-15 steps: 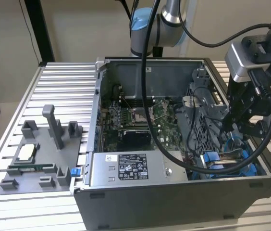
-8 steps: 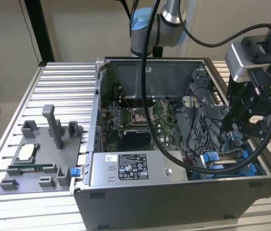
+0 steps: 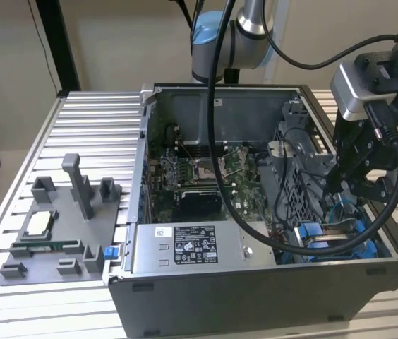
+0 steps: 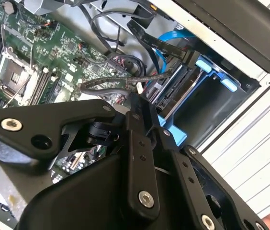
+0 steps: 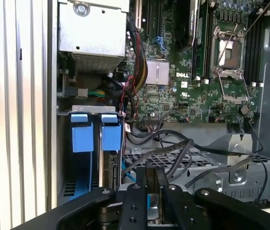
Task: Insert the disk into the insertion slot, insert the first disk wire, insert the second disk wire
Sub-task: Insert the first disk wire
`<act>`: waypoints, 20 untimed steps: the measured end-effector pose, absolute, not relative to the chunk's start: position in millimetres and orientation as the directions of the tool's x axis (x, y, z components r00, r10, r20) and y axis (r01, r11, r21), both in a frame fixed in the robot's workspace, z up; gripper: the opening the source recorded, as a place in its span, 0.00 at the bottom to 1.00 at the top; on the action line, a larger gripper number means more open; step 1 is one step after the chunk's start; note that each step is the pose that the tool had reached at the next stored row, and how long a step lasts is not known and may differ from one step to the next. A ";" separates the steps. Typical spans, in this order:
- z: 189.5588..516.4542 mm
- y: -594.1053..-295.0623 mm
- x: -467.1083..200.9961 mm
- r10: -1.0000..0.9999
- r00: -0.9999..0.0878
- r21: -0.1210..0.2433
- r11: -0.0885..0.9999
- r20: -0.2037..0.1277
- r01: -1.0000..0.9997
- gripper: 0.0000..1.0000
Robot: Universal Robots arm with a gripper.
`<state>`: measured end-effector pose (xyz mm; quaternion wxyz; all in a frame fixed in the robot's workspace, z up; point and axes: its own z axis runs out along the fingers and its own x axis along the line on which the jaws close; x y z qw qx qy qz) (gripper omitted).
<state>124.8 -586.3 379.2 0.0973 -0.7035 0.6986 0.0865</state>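
The black hand [image 5: 152, 176], nearly closed, hangs inside the grey metal computer case [image 3: 255, 289]. The silver disk in its bright blue frame [image 5: 111, 136] sits just beside it.

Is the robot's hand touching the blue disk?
Cannot tell. In the second wrist view the hand overlaps the blue-framed disk, hiding any contact or gap.

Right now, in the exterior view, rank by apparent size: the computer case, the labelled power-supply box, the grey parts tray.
Largest to smallest:
1. computer case
2. grey parts tray
3. labelled power-supply box, somewhat smaller than the tray
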 end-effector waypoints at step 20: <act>371.4 -573.3 132.2 -0.998 0.007 -0.015 -0.006 -0.066 -1.000 0.00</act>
